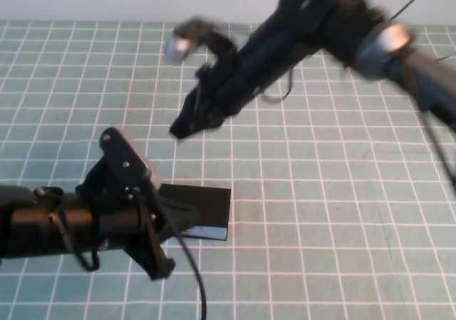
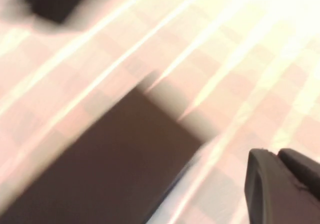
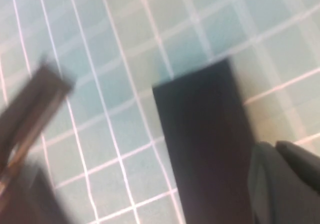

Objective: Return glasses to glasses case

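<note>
Beside the left hand (image 1: 153, 245) lies the closed glasses case (image 1: 203, 209); right hand (image 1: 187, 124) hovers beyond; grips unclear.

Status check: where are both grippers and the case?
Left gripper low beside the glasses case. Right gripper raised above the mat, beyond the case. Case lid closed; glasses not visible.

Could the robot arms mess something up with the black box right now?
Maybe. The black box lies shut on the mat, and no glasses are in sight, so they might be missing or already inside. The left tool hangs right beside the box and could bump or shove it. The right tool is above the mat, farther back; both arms look blurred and could perhaps collide.
</note>
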You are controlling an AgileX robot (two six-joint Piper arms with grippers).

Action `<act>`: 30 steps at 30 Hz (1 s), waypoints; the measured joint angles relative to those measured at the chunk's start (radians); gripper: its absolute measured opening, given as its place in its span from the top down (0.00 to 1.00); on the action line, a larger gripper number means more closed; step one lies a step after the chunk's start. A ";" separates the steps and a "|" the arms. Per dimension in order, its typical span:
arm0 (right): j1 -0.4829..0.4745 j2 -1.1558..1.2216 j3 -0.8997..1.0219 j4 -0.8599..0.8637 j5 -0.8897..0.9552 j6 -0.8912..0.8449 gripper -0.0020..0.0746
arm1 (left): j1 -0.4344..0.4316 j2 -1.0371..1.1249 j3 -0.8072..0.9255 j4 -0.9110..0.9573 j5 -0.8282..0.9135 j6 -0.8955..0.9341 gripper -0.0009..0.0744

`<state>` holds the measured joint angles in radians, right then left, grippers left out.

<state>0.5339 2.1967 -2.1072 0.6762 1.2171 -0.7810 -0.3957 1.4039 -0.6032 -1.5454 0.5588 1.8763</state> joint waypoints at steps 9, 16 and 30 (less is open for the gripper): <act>-0.077 -0.266 0.000 -0.045 0.002 0.050 0.99 | -0.001 -0.087 -0.221 0.983 0.393 -0.653 0.99; -0.136 -0.400 0.000 -0.235 0.036 0.235 0.99 | 0.052 -0.156 -0.375 1.495 0.368 -1.216 0.99; -0.415 -0.671 0.261 -0.266 -0.135 0.397 0.99 | 0.313 -0.540 -0.387 1.456 0.098 -1.437 0.99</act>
<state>0.1188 1.5253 -1.8462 0.4106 1.0822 -0.3842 -0.0823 0.8639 -0.9905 -0.0893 0.6568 0.4390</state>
